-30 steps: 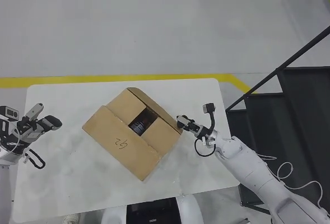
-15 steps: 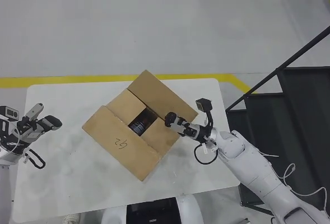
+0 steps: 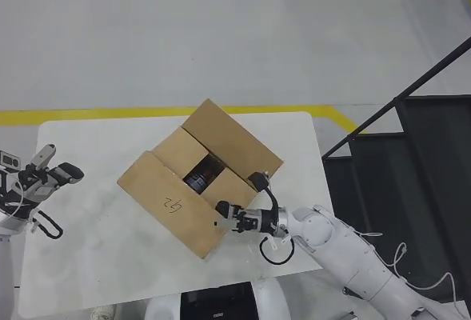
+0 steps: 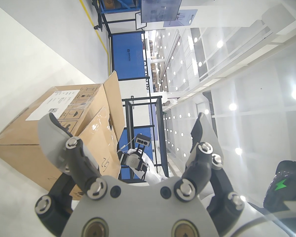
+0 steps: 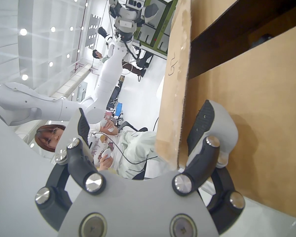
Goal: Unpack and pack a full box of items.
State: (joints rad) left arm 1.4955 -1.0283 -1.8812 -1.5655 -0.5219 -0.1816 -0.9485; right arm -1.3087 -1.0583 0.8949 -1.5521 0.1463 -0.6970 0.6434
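Brown corrugated cardboard box (image 3: 163, 164) sat at an angle in the middle of the white table (image 3: 83, 240), one corner close to the table's front edge. Our right gripper (image 3: 226, 217) stood at the box's near right side with its fingers spread. The free edge of the pen-marked top flap (image 3: 183, 212) ran between them, not pinched as far as we could tell. Our left gripper (image 3: 49, 163) hung spread over the table's left edge, well apart from the box. We judged the bite to be the main risk: taken too near the edge, the cardboard could slip out as the flap was lifted. With nothing steadying the box, a firm pull could instead drag or tip it toward that front edge. As for contents, the far flap (image 3: 233, 138) was folded outward, and through the gap we saw a dark rounded item (image 3: 204, 171) inside. Whatever else the box held was hidden under the covering flaps.
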